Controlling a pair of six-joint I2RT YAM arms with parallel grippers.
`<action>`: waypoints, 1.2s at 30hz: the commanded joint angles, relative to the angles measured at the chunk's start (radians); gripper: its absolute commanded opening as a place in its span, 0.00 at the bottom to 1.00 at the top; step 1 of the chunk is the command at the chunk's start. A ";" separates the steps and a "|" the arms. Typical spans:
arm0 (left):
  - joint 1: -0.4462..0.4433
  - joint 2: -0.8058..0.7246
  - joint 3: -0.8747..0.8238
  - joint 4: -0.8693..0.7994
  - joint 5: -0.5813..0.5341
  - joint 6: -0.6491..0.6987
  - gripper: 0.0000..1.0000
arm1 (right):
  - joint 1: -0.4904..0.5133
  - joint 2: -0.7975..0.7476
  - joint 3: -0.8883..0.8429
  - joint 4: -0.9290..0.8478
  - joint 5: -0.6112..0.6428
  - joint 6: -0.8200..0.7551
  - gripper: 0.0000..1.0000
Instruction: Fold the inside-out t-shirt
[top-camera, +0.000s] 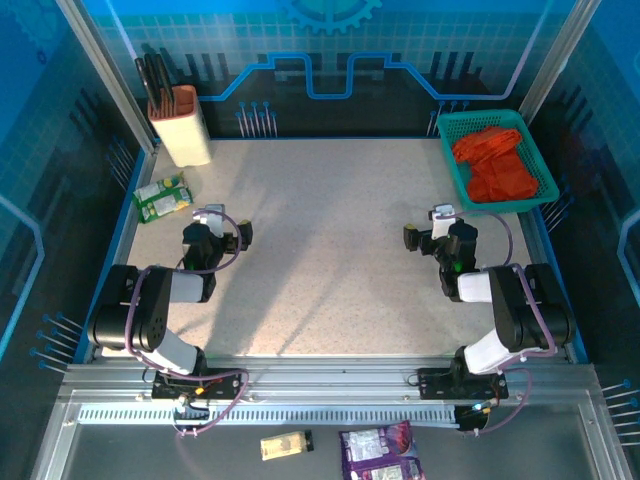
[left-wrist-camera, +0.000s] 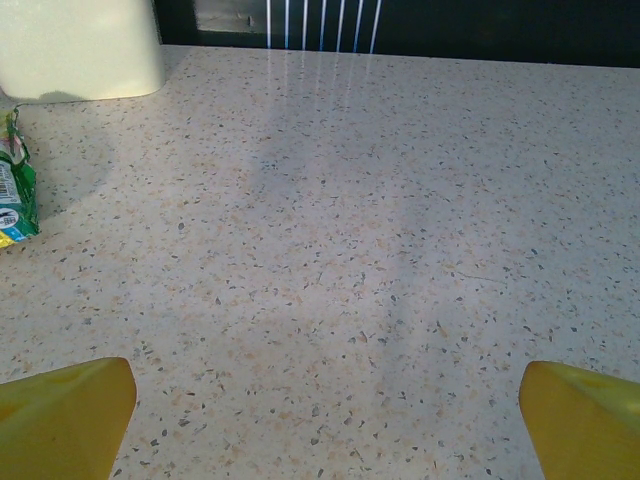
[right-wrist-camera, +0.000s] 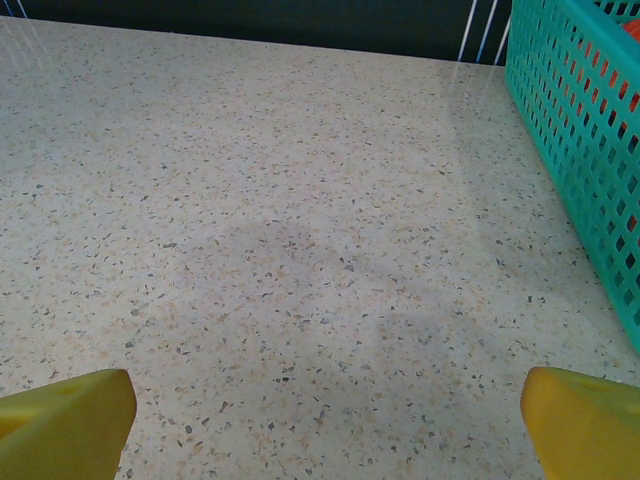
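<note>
The inside-out t-shirt (top-camera: 493, 160) is a bright orange-red bundle crumpled inside a teal mesh basket (top-camera: 447, 145) at the table's far right corner. Its orange shows through the basket wall (right-wrist-camera: 585, 130) in the right wrist view. My right gripper (top-camera: 432, 232) hovers open over bare tabletop, a short way in front of the basket and to its left. Its yellow fingertips (right-wrist-camera: 70, 420) stand wide apart with nothing between them. My left gripper (top-camera: 228, 230) is open too, on the left half of the table, its fingertips (left-wrist-camera: 65, 415) far apart over bare speckled surface.
A cream holder (top-camera: 180, 122) with dark utensils stands at the far left corner. A green snack packet (top-camera: 163, 196) lies just ahead of my left gripper, at the left edge in the wrist view (left-wrist-camera: 15, 190). Packets (top-camera: 380, 448) lie below the table's front rail.
</note>
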 joint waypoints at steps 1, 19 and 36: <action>-0.005 0.008 -0.001 0.029 -0.001 0.012 0.99 | 0.004 0.001 0.008 0.032 -0.008 -0.008 1.00; -0.004 0.008 0.000 0.029 0.002 0.012 0.99 | 0.001 0.001 0.008 0.031 -0.010 -0.007 1.00; -0.015 -0.234 0.051 -0.250 -0.050 0.003 0.99 | 0.052 -0.237 0.101 -0.287 0.067 -0.035 0.99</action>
